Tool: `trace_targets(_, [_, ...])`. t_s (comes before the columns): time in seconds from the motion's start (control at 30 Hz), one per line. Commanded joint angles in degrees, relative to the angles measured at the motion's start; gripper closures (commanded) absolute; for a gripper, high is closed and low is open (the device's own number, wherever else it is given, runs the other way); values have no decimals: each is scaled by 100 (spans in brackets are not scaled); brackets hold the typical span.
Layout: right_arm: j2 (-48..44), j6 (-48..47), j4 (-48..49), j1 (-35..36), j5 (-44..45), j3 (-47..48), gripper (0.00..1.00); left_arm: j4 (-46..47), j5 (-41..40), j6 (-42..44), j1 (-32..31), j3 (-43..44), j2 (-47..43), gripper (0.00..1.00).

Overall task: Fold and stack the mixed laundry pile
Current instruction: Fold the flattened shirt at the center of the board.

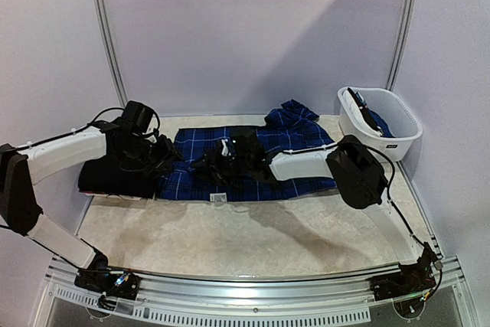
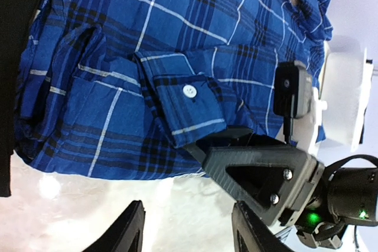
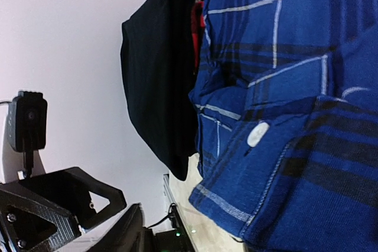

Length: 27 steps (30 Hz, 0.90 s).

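Note:
The blue plaid button shirt (image 1: 298, 143) lies spread across the table's middle. Against its left edge lies the plain black garment (image 1: 115, 176), with a strip of red cloth (image 3: 199, 25) showing under it. My left gripper (image 1: 170, 157) hovers at the shirt's left front edge; in its wrist view it (image 2: 189, 237) is open over bare table. My right gripper (image 1: 220, 160) is at the sleeve cuff (image 2: 183, 107) with its white button (image 3: 258, 134). That gripper (image 3: 189, 237) is open: one finger (image 3: 127, 228) stands clear of the cloth and the cuff covers the other.
A white plastic basket (image 1: 398, 139) stands at the back right with blue cloth (image 1: 380, 122) inside. One sleeve (image 1: 295, 115) is bunched at the shirt's far edge. Bare table (image 1: 253, 227) runs to the metal rail at the front. Walls close in on both sides.

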Motion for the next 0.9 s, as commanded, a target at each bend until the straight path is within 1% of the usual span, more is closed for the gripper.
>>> trace_targets(0.0, [-652,-717,-449,-214,-318,-45,35,251,-52,-429,75,-78,58,50])
trace_targets(0.1, [-1073,-1190,-969,-376,-411,-37,28,550,65,-578,67,-165,155,50])
trace_targets(0.17, [-1377,-1609,-1656,-416,-365,51,22,692,137,-712,51,-170,283,50])
trace_targets(0.2, [-1492,-2007,-2198,-425,-335,100,20,750,146,-779,43,-155,353,50])
trace_targets(0.3, [-1969,-2948,-3290,-453,-73,94,17,907,121,-987,-37,-56,588,50])
trace_targets(0.4, [-2596,-3639,-3898,-556,365,-407,17,1010,-13,-1228,-163,95,847,49])
trace_targets(0.53, [-3452,-4102,-4330,-933,1016,-1378,20,1232,-163,-1719,-279,113,1058,49])
trace_targets(0.6, [-3790,-4200,-4495,-1247,1244,-1968,22,1245,-290,-1891,-347,98,1104,49])
trace_targets(0.73, [-4436,-4160,-4455,-1810,1331,-2966,25,1352,-473,-2208,-415,13,1160,48])
trace_targets(0.87, [-5098,-4097,-4312,-2119,1386,-3768,25,1753,-488,-2569,-425,-150,1274,48])
